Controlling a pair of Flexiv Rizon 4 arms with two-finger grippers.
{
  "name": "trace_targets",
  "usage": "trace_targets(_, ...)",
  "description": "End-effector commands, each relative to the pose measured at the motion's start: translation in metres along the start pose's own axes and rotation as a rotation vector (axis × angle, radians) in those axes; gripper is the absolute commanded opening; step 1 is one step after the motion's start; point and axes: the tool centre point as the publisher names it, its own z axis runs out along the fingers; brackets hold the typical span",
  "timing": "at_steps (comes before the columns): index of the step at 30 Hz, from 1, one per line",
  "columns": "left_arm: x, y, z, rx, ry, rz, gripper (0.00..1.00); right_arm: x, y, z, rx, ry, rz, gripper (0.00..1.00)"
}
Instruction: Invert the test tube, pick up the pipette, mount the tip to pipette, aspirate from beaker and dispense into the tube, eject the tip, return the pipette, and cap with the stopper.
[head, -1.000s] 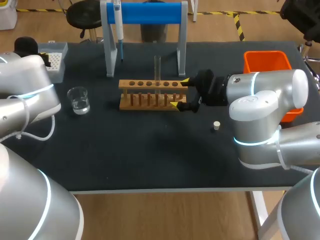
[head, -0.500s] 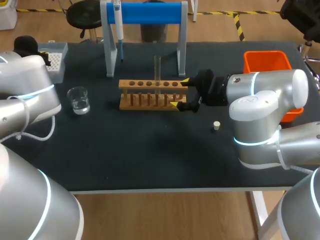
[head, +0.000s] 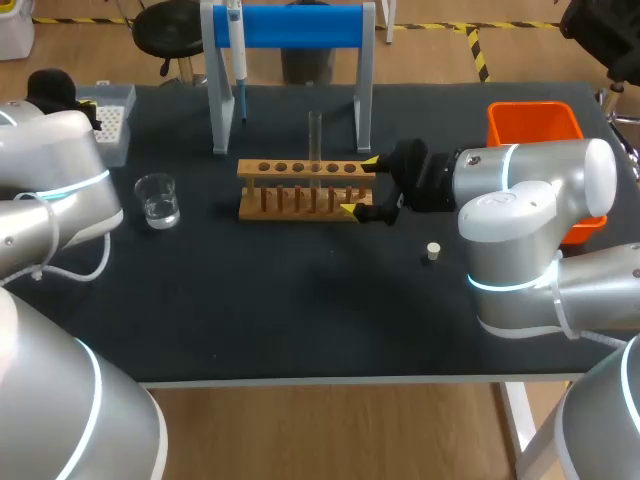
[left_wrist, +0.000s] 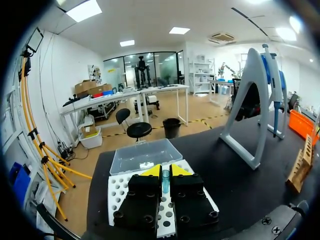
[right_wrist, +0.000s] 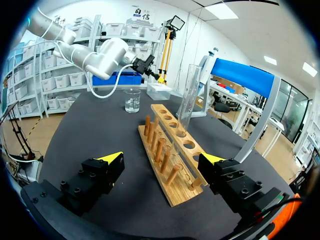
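You had the rack (head: 300, 188) near the middle of the table (head: 300, 300), the test tube (head: 314, 140) standing in it, the beaker (head: 157, 200) to its left, the stopper (head: 433, 251) toward the front right, the pipette stand (head: 290, 30) behind it, and the tip box (head: 108, 120) at the far left corner.

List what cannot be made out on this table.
- Tip box: head view, the left arm covers part; left wrist view, the left tool blocks its middle.
- Orange bin: head view, the right arm covers its near half.
- Stopper: head view, too small for detail; in no wrist view.
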Motion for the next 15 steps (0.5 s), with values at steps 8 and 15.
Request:
trace_targets(8, 0.0040, -0.0055, -0.0089, 0.003, -0.012, 0.007, 0.00, -0.0007, 0.0003, -0.0004, 0.001, 0.003, 0.000, 1.00)
trace_targets(15, 0.0050, -0.0088, -0.0123, 0.009, -0.021, 0.013, 0.00, -0.0007, 0.0003, -0.0004, 0.001, 0.003, 0.000, 1.00)
